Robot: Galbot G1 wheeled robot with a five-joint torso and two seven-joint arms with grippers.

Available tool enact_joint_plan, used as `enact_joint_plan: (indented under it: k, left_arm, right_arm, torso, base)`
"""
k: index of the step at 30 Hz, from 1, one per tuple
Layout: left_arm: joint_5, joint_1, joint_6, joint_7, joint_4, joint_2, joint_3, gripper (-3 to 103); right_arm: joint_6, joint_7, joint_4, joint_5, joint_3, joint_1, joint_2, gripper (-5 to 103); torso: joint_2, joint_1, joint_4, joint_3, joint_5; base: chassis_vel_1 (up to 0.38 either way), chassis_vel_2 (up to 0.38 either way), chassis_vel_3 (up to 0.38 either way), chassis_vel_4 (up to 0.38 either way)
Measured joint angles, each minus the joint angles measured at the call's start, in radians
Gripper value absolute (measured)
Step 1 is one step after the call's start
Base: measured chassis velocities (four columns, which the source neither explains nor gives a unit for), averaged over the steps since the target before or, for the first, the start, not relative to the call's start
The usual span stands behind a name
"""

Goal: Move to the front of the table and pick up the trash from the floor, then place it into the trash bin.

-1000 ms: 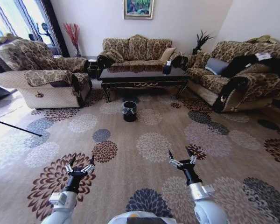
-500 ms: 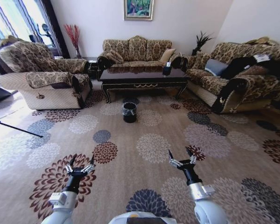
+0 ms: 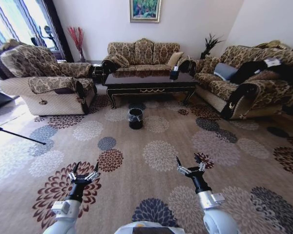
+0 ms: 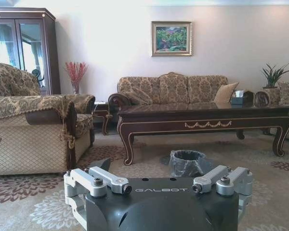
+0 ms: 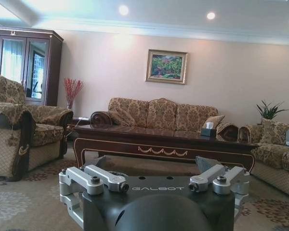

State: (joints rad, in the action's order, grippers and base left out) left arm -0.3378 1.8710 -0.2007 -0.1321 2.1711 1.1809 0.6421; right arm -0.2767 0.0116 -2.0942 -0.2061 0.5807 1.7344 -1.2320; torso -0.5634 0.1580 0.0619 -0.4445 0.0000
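You've got both arms well above the floor point(image 3: 151, 146): left gripper point(image 3: 84, 172) and right gripper point(image 3: 189, 165) spread apart, holding nothing. Bin point(image 3: 135, 117) sits well ahead of them, table point(image 3: 151, 80) just beyond it.

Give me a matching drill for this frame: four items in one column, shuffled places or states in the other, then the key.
Items:
1. trash bin
2. table
3. left tool
4. right tool

Places or states:
A. open, well above the carpet on the robot's right
B. in front of the middle sofa
C. on the carpet just before the table
D. open, well above the carpet on the robot's left

Pairs: 1-C, 2-B, 3-D, 4-A
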Motion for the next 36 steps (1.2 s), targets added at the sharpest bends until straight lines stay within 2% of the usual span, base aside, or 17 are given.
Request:
enact_joint_plan:
  k: [36]
  left_arm:
    - [0.0, 0.0, 0.0, 0.0, 0.0, 0.0, 0.0, 100]
  right_arm:
    - [0.0, 0.0, 0.0, 0.0, 0.0, 0.0, 0.0, 100]
  torso:
    - [-0.155, 0.064, 0.0, -0.091, 0.0]
  base:
    - [0.0, 0.0, 0.0, 0.0]
